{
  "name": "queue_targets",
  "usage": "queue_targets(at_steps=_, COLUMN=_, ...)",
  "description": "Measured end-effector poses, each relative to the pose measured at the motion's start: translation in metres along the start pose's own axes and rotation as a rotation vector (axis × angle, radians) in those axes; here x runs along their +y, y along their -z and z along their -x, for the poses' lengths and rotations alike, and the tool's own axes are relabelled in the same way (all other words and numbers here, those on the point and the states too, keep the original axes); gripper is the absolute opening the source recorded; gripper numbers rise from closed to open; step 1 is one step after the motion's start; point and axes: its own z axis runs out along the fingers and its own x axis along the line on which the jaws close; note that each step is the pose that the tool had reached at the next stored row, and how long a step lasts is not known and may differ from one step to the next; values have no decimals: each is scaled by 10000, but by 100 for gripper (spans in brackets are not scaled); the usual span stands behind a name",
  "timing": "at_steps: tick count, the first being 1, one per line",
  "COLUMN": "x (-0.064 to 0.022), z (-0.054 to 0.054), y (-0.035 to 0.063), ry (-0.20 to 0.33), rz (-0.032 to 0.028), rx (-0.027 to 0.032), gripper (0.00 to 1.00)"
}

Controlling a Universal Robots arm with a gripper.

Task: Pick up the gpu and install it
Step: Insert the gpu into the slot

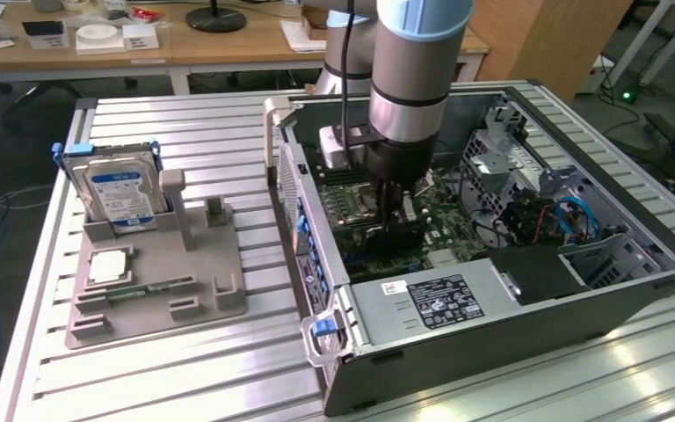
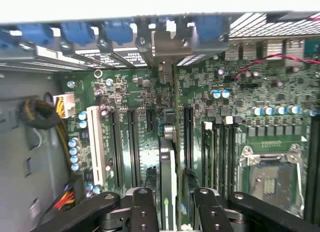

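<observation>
I see the gpu edge-on in the wrist view: a thin card standing upright on the motherboard, its long edge running along the slots, with its grey metal bracket end toward the case's rear wall. It stands between the black slots, just beside them. In the exterior view it is hidden inside the case, over the motherboard.

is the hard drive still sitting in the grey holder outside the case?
Yes: the hard drive stands upright in the grey holder, on the exterior view's left of the computer case.
</observation>
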Motion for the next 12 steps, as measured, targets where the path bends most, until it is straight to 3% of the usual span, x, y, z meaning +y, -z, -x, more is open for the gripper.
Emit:
queue_targets(at_steps=4, x=-11, z=1, y=112, ry=1, rz=-36, rx=-3, gripper=35)
queue_targets(at_steps=9, x=-11, z=1, y=120, ry=0, rz=-43, rx=-4, gripper=33)
queue_targets(at_steps=12, x=-11, z=1, y=120, ry=0, rz=-42, rx=-3, gripper=15)
